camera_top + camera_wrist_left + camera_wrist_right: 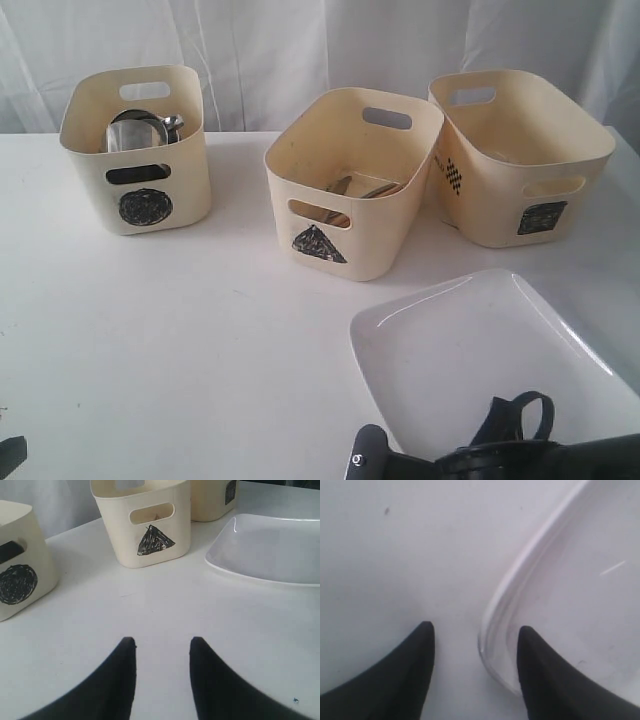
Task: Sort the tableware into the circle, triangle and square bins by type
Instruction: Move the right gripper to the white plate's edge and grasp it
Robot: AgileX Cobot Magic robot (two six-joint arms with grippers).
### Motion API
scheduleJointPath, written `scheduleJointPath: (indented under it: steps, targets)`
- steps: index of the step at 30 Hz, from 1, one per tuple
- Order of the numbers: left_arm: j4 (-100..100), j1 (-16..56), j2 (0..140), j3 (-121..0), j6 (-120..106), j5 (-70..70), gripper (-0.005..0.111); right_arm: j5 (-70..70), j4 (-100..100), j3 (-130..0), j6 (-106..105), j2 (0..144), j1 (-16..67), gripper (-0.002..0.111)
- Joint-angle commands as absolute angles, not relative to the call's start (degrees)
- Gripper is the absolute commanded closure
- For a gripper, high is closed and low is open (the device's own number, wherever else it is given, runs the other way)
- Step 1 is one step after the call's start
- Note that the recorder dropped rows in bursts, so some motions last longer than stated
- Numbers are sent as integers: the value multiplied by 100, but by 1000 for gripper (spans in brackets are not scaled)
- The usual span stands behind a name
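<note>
The large white square plate (pixel 490 350) lies flat at the table's front right. My right gripper (pixel 475 627) is open and straddles the plate's rim (pixel 496 607) at a corner, one finger over the plate, the other over the table. My left gripper (pixel 162 642) hangs open over bare table with nothing between its fingers. The circle bin (pixel 140 205) at the back left holds steel cups (pixel 135 132). The triangle bin (pixel 320 243) in the middle holds chopsticks and cutlery (pixel 358 190). The wider square bin (pixel 541 217) stands at the back right, its contents hidden.
The right arm (pixel 530 458) crosses the front edge over the plate's near side. The white table (pixel 200 340) carries nothing else in view. A white curtain hangs behind the bins. The triangle and square bins stand almost touching.
</note>
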State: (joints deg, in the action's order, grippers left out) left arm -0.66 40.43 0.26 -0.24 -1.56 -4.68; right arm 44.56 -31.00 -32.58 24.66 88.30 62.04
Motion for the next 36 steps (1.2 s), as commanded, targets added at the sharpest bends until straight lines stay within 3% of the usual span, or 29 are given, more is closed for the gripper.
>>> scheduleJointPath:
  steps: [1, 8, 10, 15, 36]
  targets:
    - [0, 4074, 0, 0, -154, -435, 65, 4251, -3438, -3187, 2782, 8935, 6220, 59]
    - [0, 4074, 0, 0, -154, -435, 65, 4213, -3666, -3187, 2911, 9192, 6220, 60]
    - [0, 4074, 0, 0, -154, -435, 65, 4188, -3645, -3187, 3061, 9214, 6220, 65]
    - [0, 4074, 0, 0, -154, -435, 65, 4188, -3001, -3187, 3009, 9204, 6220, 108]
    - [0, 4074, 0, 0, -154, -435, 65, 4706, -1840, -3723, 2674, 6552, 6524, 108]
